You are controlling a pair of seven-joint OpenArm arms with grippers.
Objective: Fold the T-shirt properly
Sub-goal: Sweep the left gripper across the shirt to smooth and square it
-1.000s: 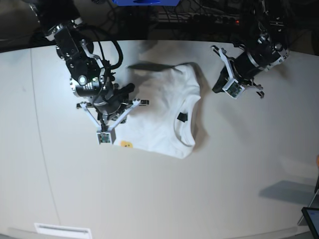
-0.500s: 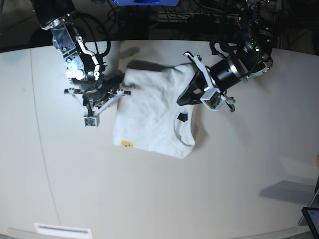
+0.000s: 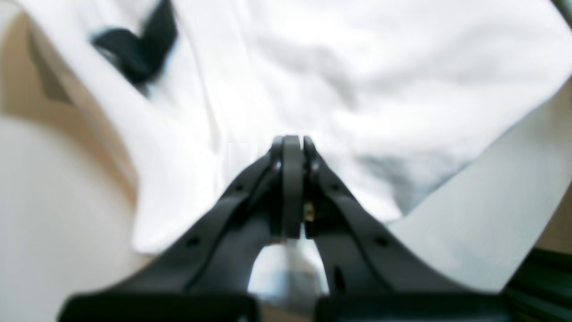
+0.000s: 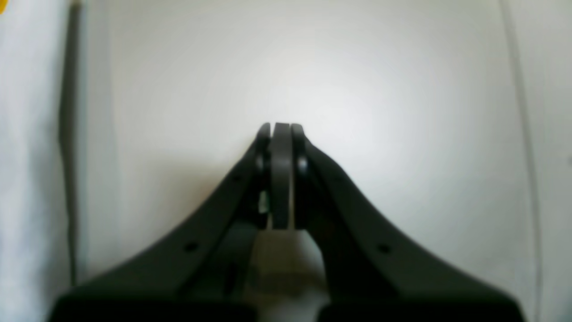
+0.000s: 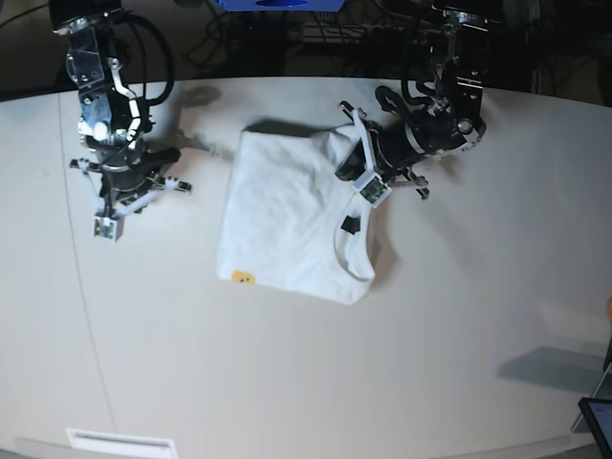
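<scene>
The white T-shirt (image 5: 282,220) lies folded into a rough rectangle mid-table, plain side up, with a black neck label (image 5: 350,226) and a bit of yellow print (image 5: 243,278) at its lower left corner. My left gripper (image 5: 371,191) is shut and sits over the shirt's upper right edge by the collar; in the left wrist view its closed tips (image 3: 292,142) are above white cloth (image 3: 357,67), with nothing seen between them. My right gripper (image 5: 105,229) is shut over bare table left of the shirt; the right wrist view shows its tips (image 4: 280,127) with the shirt's edge (image 4: 27,156) off to the side.
The pale table (image 5: 287,382) extends around the shirt. Cables and a blue object (image 5: 277,5) line the dark back edge. A dark screen corner (image 5: 598,421) sits at the lower right, and a white strip (image 5: 120,442) at the lower left edge.
My right gripper has drawn away leftward from the shirt's left edge onto bare table. My left gripper has come in from the right to the shirt's collar side. The shirt's left part now lies flat.
</scene>
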